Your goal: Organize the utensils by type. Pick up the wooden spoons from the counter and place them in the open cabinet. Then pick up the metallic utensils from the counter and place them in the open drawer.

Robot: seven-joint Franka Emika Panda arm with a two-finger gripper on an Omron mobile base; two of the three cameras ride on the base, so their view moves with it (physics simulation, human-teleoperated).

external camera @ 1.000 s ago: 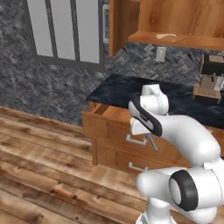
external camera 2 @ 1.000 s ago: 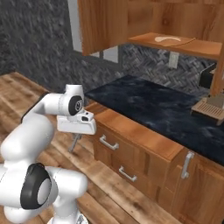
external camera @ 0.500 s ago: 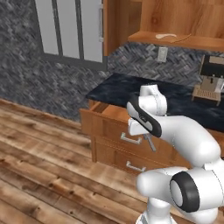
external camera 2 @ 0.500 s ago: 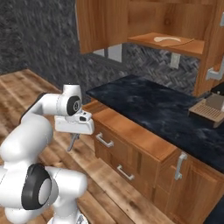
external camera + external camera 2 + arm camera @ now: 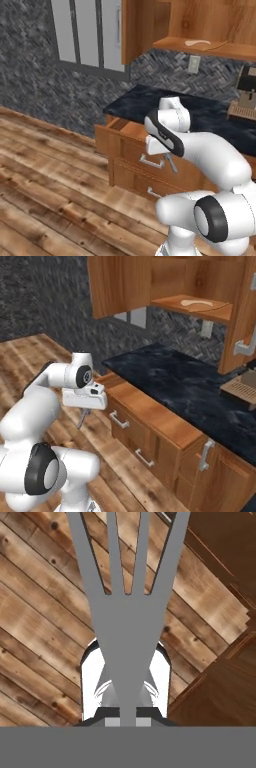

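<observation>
A grey metal fork [image 5: 125, 612] is clamped by its handle in the gripper [image 5: 127, 704], tines hung down over the floor for carrying; the open drawer [image 5: 131, 131] is just beside, ready for the drop.

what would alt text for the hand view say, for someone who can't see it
A grey metal fork is clamped in the shut gripper, its four tines pointing up the picture. Behind it lies a wooden plank floor, with darker brown cabinet wood at the right.
</observation>
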